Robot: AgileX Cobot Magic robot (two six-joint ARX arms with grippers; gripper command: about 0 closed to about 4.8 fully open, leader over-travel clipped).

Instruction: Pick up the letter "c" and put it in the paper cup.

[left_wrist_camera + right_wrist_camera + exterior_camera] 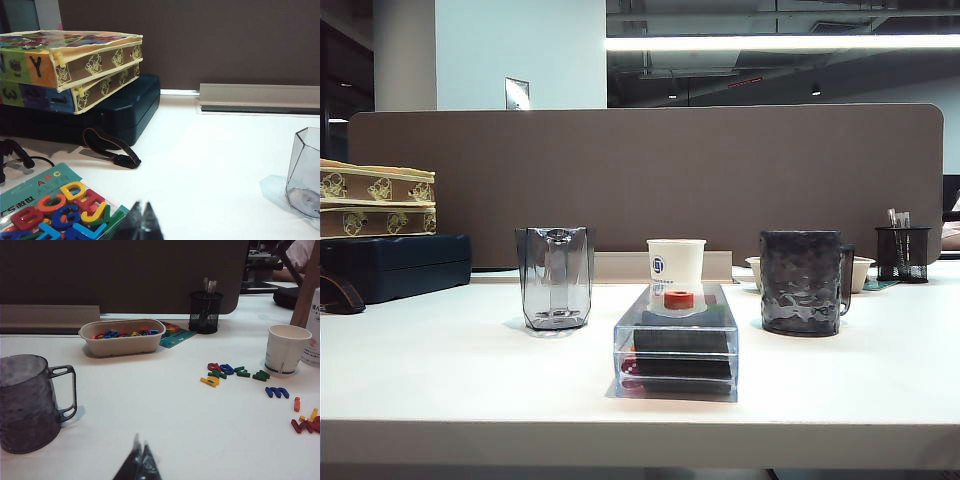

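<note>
At the centre of the table (440,370) in my exterior view I count three drinking vessels in a row: a clear grey faceted glass (555,277) at 9 o'clock, the paper cup (675,262) in the middle, and a dark textured mug (803,282) at 3 o'clock. One red letter "c" (679,299) lies flat on top of a clear plastic box (677,345), just in front of the cup; I can't make out which way its gap faces, nor its long axis. The box contents are dim. Neither arm shows in this view. The left gripper (141,222) appears only as dark fingertips pressed together, holding nothing, near a packet of coloured letters (55,210) cut off by the frame. The right gripper (140,462) is likewise closed and empty, beside the mug.
</note>
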